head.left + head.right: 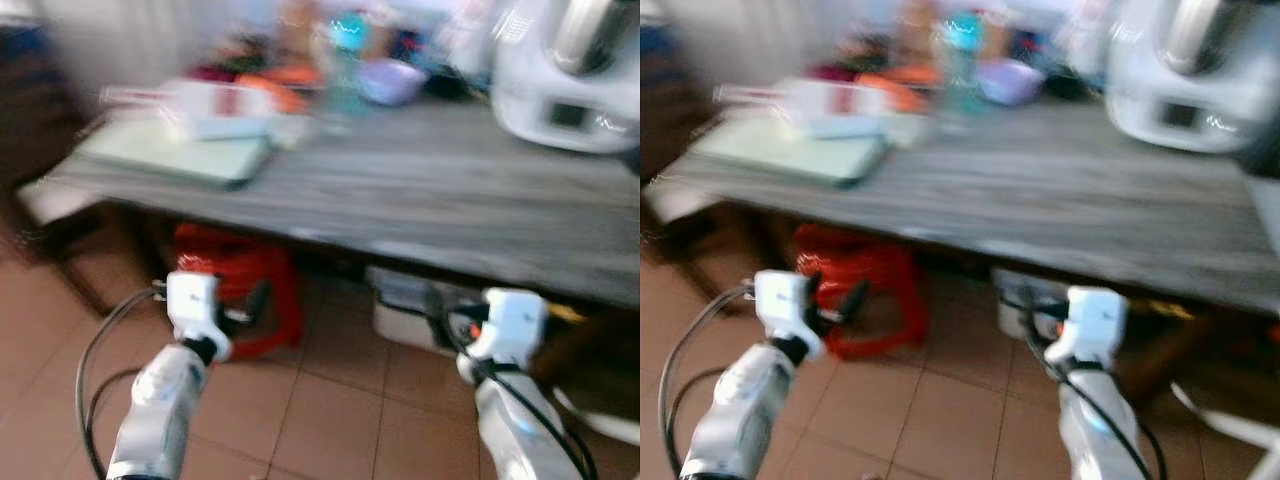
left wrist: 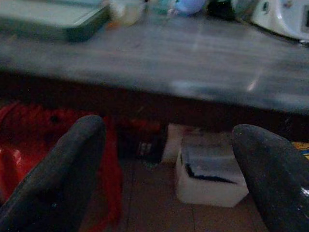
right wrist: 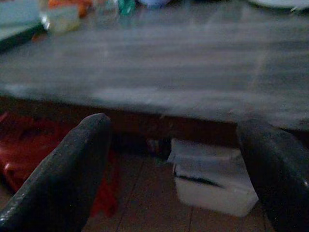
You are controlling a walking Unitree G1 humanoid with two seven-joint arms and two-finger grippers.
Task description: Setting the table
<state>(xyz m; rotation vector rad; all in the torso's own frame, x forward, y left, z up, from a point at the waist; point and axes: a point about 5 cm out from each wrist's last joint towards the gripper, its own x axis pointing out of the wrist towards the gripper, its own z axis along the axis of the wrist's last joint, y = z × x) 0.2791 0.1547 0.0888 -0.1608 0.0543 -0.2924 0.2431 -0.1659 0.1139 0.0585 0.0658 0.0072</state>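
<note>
while the head views are blurred as if the robot is walking, they show a long grey table ahead, its near stretch bare and its far left end crowded. on that far left lies a pale green tray, with a clear teal-capped bottle and a lilac bowl beyond it, and a big white kitchen appliance at the far right. under the table sit a red plastic stool on the left and a white box further right on the tiled floor. the left gripper and right gripper are both held low before the table edge, fingers spread wide and holding nothing. judging from this, the robot is in the approach step; nothing has been picked up to set out. the next move likely calls for closing in and raising an arm towards the items at the far left. no brand, label or writing can be read through the blur.
</note>
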